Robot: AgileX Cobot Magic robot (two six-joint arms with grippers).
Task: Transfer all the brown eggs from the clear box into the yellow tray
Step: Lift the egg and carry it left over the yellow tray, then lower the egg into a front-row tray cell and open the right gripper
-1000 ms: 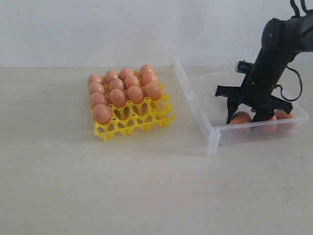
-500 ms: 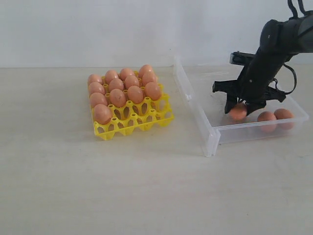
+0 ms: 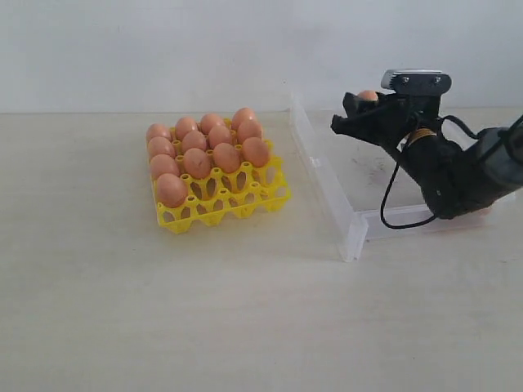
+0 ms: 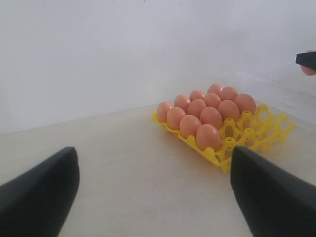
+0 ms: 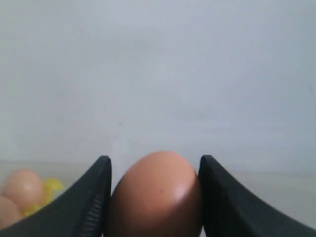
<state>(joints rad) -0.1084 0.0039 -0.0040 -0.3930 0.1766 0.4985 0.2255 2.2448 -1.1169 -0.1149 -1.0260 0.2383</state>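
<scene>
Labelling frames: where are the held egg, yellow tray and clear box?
held egg (image 5: pixel 155 192), right wrist view, front face
yellow tray (image 3: pixel 221 211), exterior view, empty front cups
clear box (image 3: pixel 353 238), exterior view, near corner

A plain white wall (image 3: pixel 163 49) stands behind a pale beige, faintly mottled tabletop (image 3: pixel 204 327). Soft, even light falls across both, leaving only gentle shadows.

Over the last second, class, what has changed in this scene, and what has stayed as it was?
The right gripper closed on an egg in the box and lifted it up, clear of the box. The tray and the eggs in it stayed put.
</scene>
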